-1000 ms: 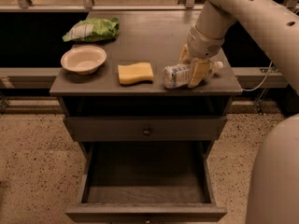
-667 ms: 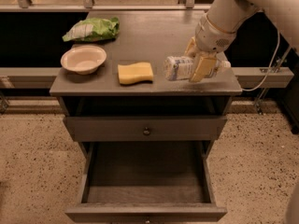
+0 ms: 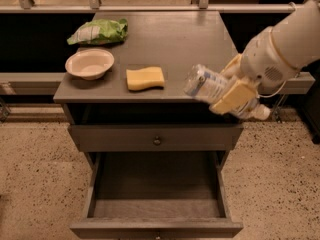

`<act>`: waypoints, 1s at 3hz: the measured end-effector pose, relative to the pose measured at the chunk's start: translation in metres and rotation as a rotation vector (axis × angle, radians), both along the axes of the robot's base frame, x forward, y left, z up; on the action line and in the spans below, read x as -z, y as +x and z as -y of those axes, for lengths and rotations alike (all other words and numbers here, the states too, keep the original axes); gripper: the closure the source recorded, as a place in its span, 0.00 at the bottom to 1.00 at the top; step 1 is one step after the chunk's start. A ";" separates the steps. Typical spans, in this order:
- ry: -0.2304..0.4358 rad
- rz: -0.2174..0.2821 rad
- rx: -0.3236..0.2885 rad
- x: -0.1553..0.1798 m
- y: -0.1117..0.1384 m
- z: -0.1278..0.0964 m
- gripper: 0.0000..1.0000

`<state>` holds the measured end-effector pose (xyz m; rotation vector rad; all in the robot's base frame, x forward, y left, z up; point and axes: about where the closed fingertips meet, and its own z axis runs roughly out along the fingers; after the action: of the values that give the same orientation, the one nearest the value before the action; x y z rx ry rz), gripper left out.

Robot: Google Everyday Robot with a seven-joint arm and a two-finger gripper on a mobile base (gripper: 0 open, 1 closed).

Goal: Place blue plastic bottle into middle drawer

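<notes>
The blue plastic bottle [image 3: 206,84] is clear with a white-and-bluish label and a white cap at its right end. It lies on its side in my gripper [image 3: 231,91], which is shut on it, tan fingers [image 3: 233,97] across its middle. The gripper holds it in the air over the cabinet's front right edge, above the drawers. The middle drawer [image 3: 156,224] is pulled out below, a deep gray tray with a bare floor.
On the gray cabinet top [image 3: 170,39] lie a yellow sponge [image 3: 145,78], a beige bowl [image 3: 90,63] and a green-and-white snack bag [image 3: 100,31]. A shut drawer front with a small dark knob [image 3: 157,140] sits above the open drawer. A speckled floor surrounds the cabinet.
My gripper has lifted the bottle off the cabinet top and carried it forward and up over the front right edge. The arm has swung out to the right.
</notes>
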<state>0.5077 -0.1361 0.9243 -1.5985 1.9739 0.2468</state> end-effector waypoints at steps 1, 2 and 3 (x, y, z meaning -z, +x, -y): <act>-0.064 -0.090 0.037 0.110 -0.042 0.029 1.00; -0.142 -0.268 0.004 0.224 -0.083 0.037 1.00; -0.239 -0.445 -0.045 0.310 -0.125 0.041 1.00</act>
<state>0.3824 -0.1767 0.6144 -1.8652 2.3754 0.4291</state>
